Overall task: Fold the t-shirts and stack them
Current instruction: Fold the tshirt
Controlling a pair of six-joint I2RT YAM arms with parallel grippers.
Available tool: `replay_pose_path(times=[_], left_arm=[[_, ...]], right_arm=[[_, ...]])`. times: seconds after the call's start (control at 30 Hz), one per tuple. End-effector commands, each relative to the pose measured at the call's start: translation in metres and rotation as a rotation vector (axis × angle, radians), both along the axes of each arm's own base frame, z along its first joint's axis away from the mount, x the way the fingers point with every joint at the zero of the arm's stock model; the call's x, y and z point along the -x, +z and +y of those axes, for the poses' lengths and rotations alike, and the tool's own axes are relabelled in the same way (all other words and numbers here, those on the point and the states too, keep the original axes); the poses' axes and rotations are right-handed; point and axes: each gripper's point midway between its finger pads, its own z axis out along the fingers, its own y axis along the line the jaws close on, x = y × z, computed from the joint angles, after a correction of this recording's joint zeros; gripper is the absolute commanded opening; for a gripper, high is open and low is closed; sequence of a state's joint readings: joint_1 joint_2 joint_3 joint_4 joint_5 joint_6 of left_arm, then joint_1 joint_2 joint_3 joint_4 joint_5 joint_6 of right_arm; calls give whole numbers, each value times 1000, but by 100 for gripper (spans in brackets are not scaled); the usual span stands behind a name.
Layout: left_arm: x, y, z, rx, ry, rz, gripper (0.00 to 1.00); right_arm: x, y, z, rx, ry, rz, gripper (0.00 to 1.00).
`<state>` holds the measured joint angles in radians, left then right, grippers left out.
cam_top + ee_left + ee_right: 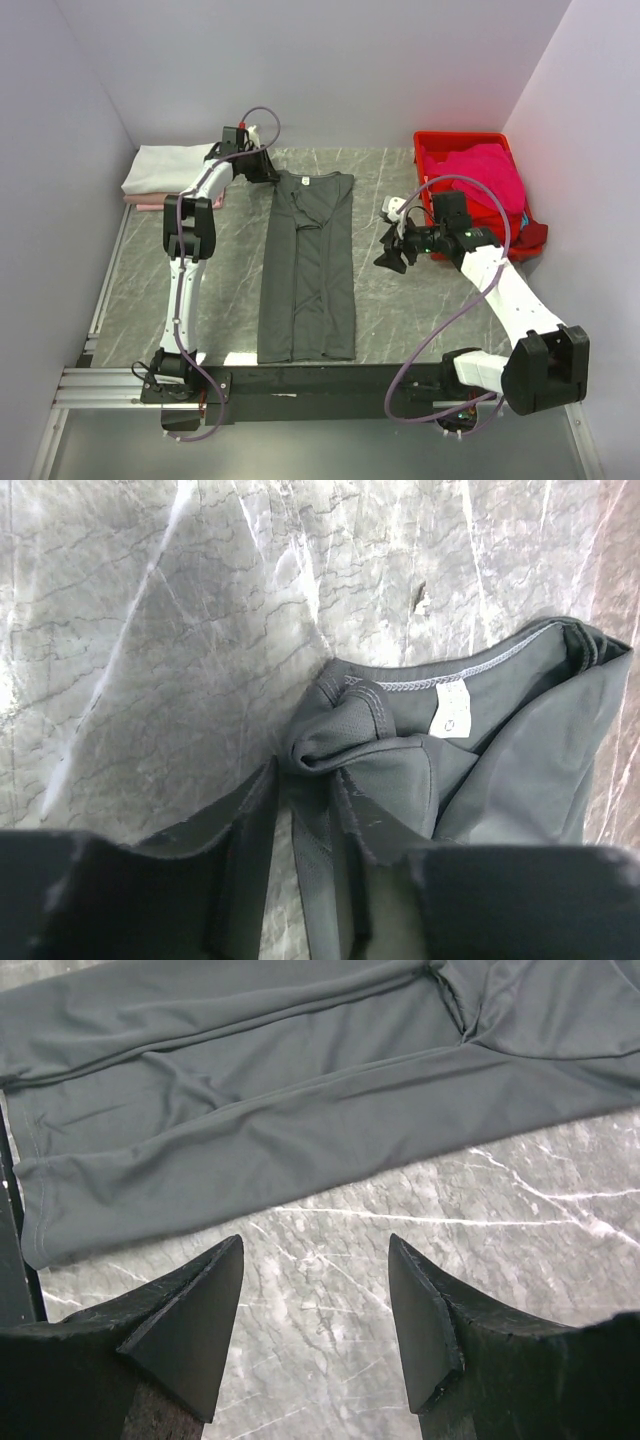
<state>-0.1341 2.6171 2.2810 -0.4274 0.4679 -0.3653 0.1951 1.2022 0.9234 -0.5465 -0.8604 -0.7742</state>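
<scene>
A dark charcoal-grey t-shirt lies in the middle of the table, folded lengthwise into a long strip, collar at the far end. My left gripper is at its far left corner. In the left wrist view the gripper is slightly open around a bunched fold of this t-shirt beside the collar and its white label. My right gripper is open and empty over bare table, right of the shirt. In the right wrist view the gripper faces the shirt's long edge. No green tee is in view.
A folded white tee on a pale pink one sits at the back left. A red crate at the back right holds a magenta tee. Walls close in the left, right and far sides. A metal rail runs along the near edge.
</scene>
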Motion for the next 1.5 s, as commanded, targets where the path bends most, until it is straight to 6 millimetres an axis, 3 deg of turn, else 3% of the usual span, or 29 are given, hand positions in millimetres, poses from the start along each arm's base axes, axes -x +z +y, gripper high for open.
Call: replay_pose_path(times=[0.0,0.1,0.33,0.43,0.5,0.63,0.7,0.73,0.77,0.83,0.87,0.9,0.93,0.97,1.0,1.03,1.07,1.1,1.13,1.17,1.2,1.23,1.27,1.3,1.33,1.37,1.4,1.43,1.47], left_arm=[[-8,2,-7,31,-6,-27,26],[-15,4,-8,43,12,-42,16],[-30,21,-13,81,33,-117,15],[-37,30,-17,87,43,-151,22],[-39,30,-17,89,52,-155,35],[-40,41,-13,70,61,-184,50],[-43,75,-6,42,80,-257,56],[-40,79,0,11,80,-273,59],[-39,120,6,-6,100,-347,62],[-33,145,22,-59,119,-413,67],[-23,195,28,-66,134,-495,73],[-18,212,38,-90,164,-530,77],[-11,214,51,-113,184,-538,81],[4,259,61,-108,212,-612,92],[12,270,71,-100,250,-620,99],[20,265,90,-96,285,-600,99],[36,292,99,-70,297,-632,99],[50,296,93,-8,216,-621,99],[60,288,115,34,231,-572,99],[78,301,118,76,193,-572,99],[94,304,114,113,119,-574,98],[115,280,108,143,50,-524,96],[140,311,101,122,11,-630,96],[157,310,92,50,-44,-694,98],[191,302,69,-15,-77,-706,99],[207,306,50,-80,-135,-774,99],[227,292,37,-146,-188,-766,99],[262,281,11,-245,-320,-834,99],[274,271,10,-311,-329,-838,94]], right_arm=[[-3,8,1,-43,0,0,66],[-3,6,0,-46,-2,17,66],[-2,0,0,-49,6,58,66],[-2,-3,1,-47,9,71,66],[-3,-8,-1,-34,6,80,66],[-2,-14,-4,-6,5,93,66],[-1,-15,-4,8,17,90,66],[4,-18,-3,32,47,83,66],[7,-20,-1,48,71,78,66],[18,-28,1,91,137,63,67],[26,-33,8,131,181,50,68],[31,-35,11,153,205,36,68],[32,-37,16,175,219,5,69],[41,-42,24,224,252,-30,71],[45,-45,29,251,269,-64,76],[43,-48,36,258,257,-109,78],[45,-49,44,303,261,-172,80],[42,-40,48,292,235,-236,84],[31,-31,56,250,174,-292,84],[26,-19,61,218,130,-333,86],[24,-12,66,160,60,-280,87],[15,6,73,97,7,-279,87],[15,-4,78,101,19,-201,92],[36,-5,91,54,161,-100,90],[55,-17,91,106,270,12,80],[70,-18,93,90,346,45,80],[84,-18,95,67,410,51,80],[97,-34,97,69,448,22,80],[102,-26,97,53,449,-62,83]])
